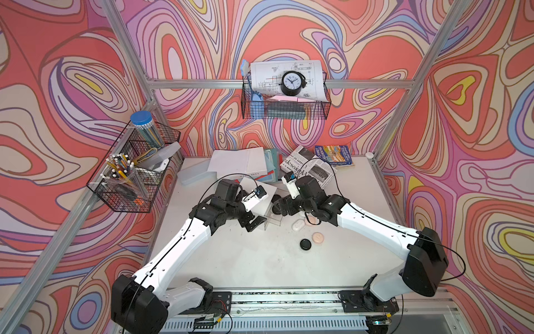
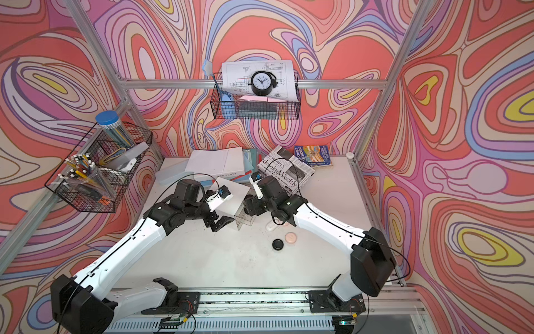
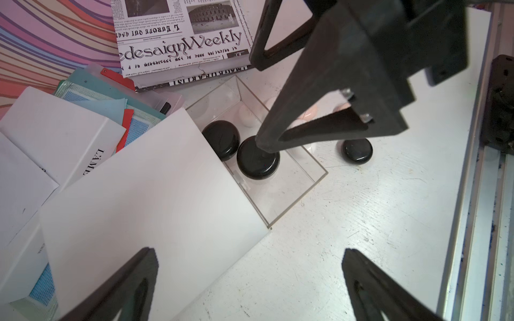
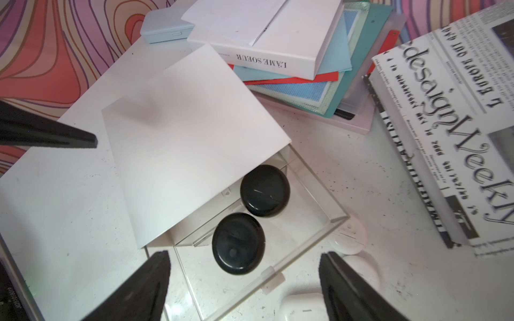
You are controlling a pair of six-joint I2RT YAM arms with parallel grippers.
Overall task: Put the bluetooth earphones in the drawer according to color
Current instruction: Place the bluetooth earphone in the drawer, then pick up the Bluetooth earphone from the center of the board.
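**Drawer** [image 4: 180, 133]: white cabinet; one clear tray [image 4: 319, 184] stands open with two black earphone cases [image 4: 264, 190] side by side in it.
**Right end effector** [image 4: 244, 253]: jaws wide, holding nothing, over the nearer case (contact cannot be told).
**Left end effector** [image 3: 249, 250]: wide, empty, at 9 o'clock of the tray.
**Surface** [image 1: 245, 260]: third black case [image 1: 305, 244] at 4 o'clock of the tray, with a beige-pink case [image 1: 317, 237] just beside it.

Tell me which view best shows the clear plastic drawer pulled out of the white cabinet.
Right wrist: the clear drawer fills the centre, two black cases inside. In the left wrist view a gripper finger crosses it; both top views show it small, partly hidden.
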